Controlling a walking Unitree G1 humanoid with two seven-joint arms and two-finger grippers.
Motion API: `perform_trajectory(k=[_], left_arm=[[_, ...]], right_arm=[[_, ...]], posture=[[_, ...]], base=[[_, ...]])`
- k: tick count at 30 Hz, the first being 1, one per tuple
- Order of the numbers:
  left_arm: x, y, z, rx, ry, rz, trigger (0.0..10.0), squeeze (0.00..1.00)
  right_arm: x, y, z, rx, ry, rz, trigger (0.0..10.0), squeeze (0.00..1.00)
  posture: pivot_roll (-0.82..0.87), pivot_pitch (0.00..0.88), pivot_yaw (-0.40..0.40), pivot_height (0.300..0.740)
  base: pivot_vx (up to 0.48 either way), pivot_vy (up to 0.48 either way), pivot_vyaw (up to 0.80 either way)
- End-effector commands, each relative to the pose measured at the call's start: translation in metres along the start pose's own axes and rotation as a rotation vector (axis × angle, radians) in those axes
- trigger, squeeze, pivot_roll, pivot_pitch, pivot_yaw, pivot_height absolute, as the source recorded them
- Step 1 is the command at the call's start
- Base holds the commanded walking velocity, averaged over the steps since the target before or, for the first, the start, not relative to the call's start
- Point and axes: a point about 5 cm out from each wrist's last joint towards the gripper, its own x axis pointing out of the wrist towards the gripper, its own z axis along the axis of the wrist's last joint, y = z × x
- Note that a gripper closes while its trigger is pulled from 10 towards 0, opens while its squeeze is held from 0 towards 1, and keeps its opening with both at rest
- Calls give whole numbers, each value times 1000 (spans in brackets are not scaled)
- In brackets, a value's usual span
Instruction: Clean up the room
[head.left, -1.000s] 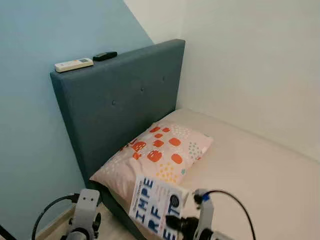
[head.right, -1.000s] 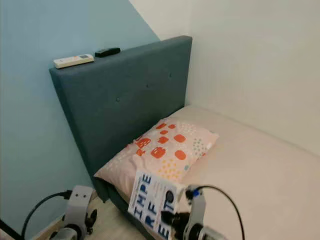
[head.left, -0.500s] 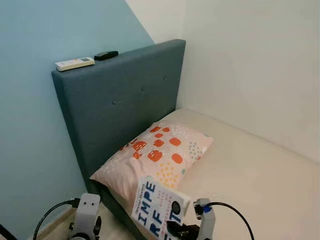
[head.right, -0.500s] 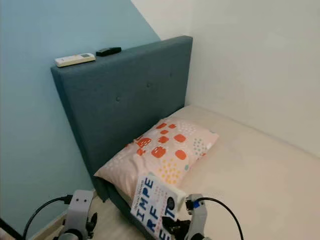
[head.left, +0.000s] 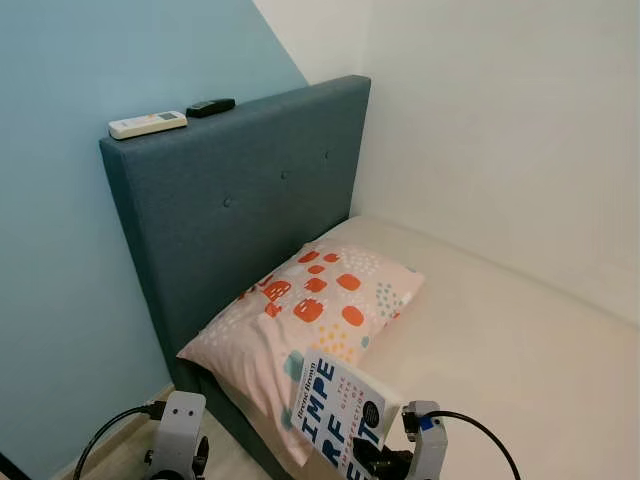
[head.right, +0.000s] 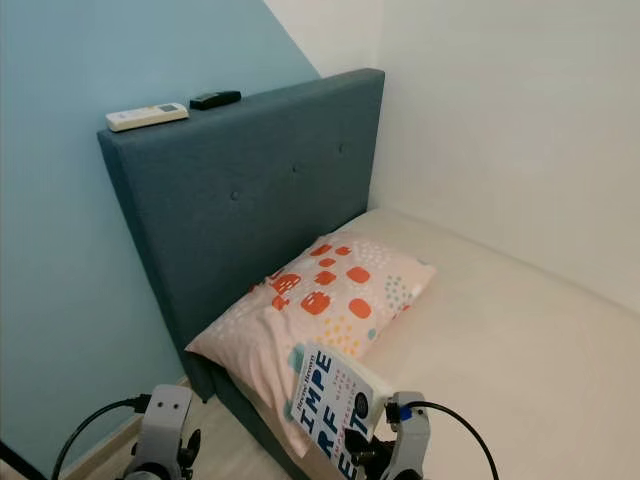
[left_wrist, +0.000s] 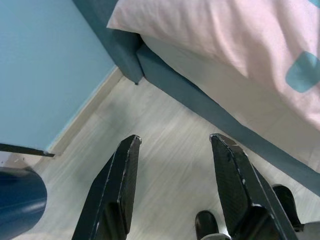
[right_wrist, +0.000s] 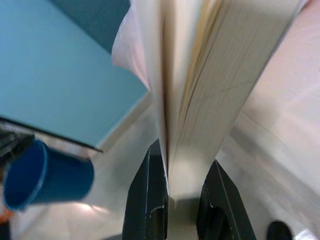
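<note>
while clamped between r gripper (right_wrist: 170, 210) jaws, book (head.left: 340, 420) probably over pillow (head.left: 300, 320).

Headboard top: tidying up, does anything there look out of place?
Yes. A white remote and a black remote lie on the headboard top edge, a narrow perch for loose items.

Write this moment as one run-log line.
right gripper: shut on book, over bed edge | left gripper: open, above floor | pillow: at headboard
</note>
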Motion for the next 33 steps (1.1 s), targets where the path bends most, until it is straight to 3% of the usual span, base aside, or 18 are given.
perform_trajectory(k=[1,5,13,33], left_arm=[[0,-3,-4,17,14,-21,10000,0],[0,-4,-3,21,8,-29,10000,0],[-3,-9,-1,-39,-33,-90,10000,0],[-8,-15,-5,-24,-31,-131,10000,0]], right_arm=[[0,-1,5,36,-30,-4,10000,0],[0,0,2,31,-20,16,10000,0],[2,3,6,-155,-36,15,10000,0],[5,-2,-5,-180,19,-39,10000,0]], posture=[[9,105,-59,728],[11,107,-60,728],[13,110,-59,728],[16,124,-63,728]], base=[[0,0,0],[0,0,0],[0,0,0],[0,0,0]])
